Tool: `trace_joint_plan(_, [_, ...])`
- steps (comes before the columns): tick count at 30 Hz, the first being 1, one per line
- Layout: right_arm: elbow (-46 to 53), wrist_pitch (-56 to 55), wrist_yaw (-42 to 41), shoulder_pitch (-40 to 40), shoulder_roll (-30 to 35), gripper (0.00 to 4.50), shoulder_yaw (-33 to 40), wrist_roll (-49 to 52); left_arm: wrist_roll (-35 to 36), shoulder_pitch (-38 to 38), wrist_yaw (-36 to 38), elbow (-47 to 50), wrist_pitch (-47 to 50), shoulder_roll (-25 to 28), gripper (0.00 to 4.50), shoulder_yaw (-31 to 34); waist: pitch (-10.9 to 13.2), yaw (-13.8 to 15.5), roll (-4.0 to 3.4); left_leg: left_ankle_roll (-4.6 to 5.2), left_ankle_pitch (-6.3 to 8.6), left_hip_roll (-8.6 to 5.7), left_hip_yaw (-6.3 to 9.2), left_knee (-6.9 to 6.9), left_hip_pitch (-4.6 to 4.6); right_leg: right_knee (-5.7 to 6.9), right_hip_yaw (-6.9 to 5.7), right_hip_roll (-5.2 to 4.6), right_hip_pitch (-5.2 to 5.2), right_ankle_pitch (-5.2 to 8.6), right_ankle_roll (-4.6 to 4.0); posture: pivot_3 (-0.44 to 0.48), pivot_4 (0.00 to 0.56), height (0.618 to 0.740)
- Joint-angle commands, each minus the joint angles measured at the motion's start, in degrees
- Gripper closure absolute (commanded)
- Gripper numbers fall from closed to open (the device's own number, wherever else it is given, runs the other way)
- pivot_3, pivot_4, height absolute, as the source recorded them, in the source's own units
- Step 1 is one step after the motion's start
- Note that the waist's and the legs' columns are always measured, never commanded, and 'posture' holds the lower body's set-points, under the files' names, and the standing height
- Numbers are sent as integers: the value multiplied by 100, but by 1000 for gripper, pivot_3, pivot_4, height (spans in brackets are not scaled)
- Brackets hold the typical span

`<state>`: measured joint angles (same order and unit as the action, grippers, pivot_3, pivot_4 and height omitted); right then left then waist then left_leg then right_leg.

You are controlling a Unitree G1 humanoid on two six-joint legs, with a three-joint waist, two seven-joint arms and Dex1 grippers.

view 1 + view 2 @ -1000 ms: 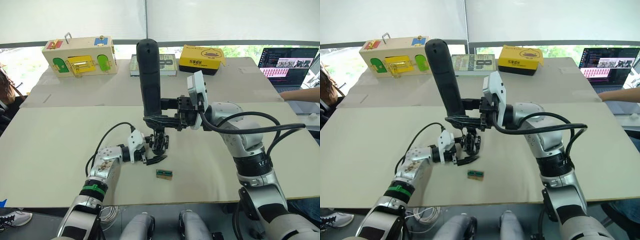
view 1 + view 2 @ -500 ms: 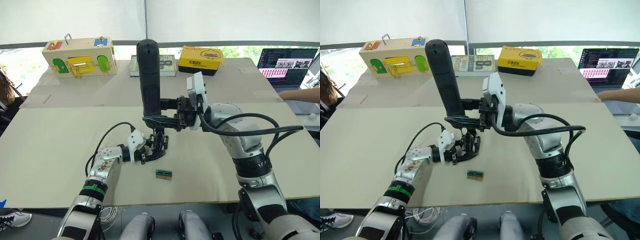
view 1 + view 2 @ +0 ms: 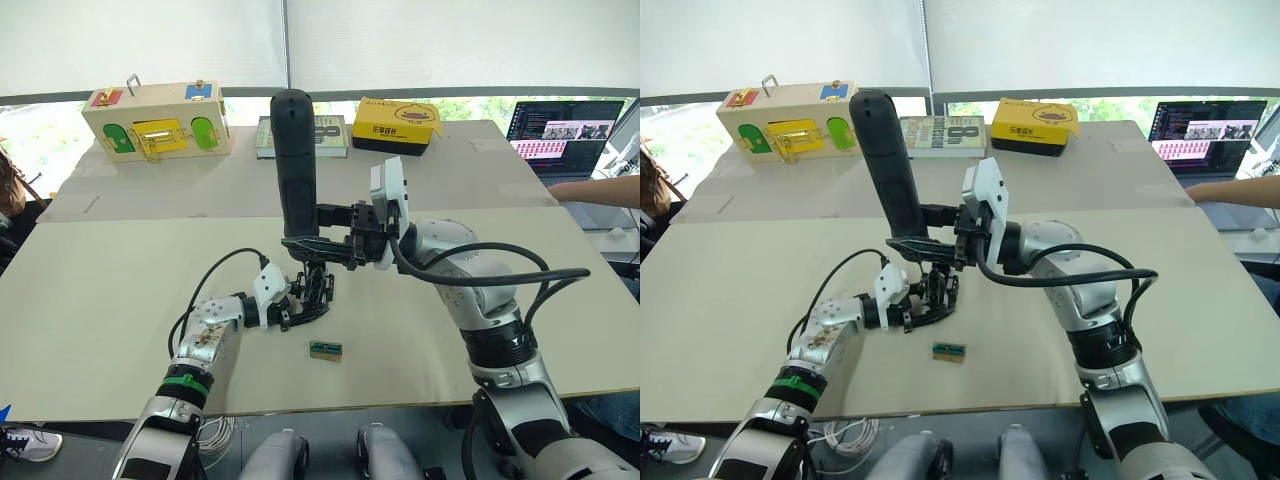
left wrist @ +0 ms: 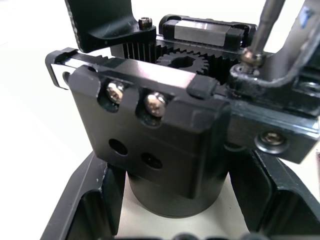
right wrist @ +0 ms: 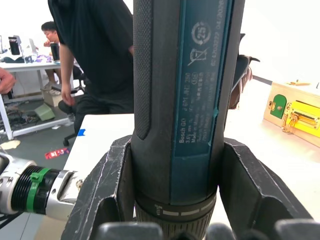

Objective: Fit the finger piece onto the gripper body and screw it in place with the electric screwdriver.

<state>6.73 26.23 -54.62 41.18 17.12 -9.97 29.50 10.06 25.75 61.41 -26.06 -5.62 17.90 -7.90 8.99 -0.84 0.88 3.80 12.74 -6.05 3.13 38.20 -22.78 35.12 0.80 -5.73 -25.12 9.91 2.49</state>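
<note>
Gripper body sits on the table, right in the middle near the front. Your left gripper is clamped on its round base, one finger on each side. The finger piece looks like it is already on top of the body, at the far end, but you can't see its tip.

The electric screwdriver stands tall and straight above it. Your right gripper squeezes it tight near the bottom. The thin metal bit comes down to a small screw at the side of the body.

So you are doing the screwing part now, I think. Keep the screwdriver straight up so the bit stays in the screw. Push down gently. Hold the body firmly with the left gripper so it can't spin or tip.

A little green-and-tan block lies just in front. Leave it alone.
</note>
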Motion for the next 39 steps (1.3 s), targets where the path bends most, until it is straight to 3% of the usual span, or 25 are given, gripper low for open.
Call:
trace_joint_plan(1, [-247,73,19,-284,-41,2551,-400,-308,22,-119,117,178,92,-5,2073,-129,-4,-1,0,0,1,0,0,0,1,0,0,1,0,0,0,0,150,740])
trace_joint_plan(24, [-854,-539,209,-477,-143,2551,-504,-778,18,-151,107,118,66,-27,2073,-53,-83,-3,1,-3,7,4,-1,-27,56,-13,1,6,22,6,-2,0,150,740])
trace_joint_plan(39, [-331,-514,-58,-473,-120,2551,-164,-307,-15,-162,69,66,82,-4,2073,-41,-85,2,2,-3,8,5,-1,-29,54,-15,1,6,23,8,-1,0,150,740])
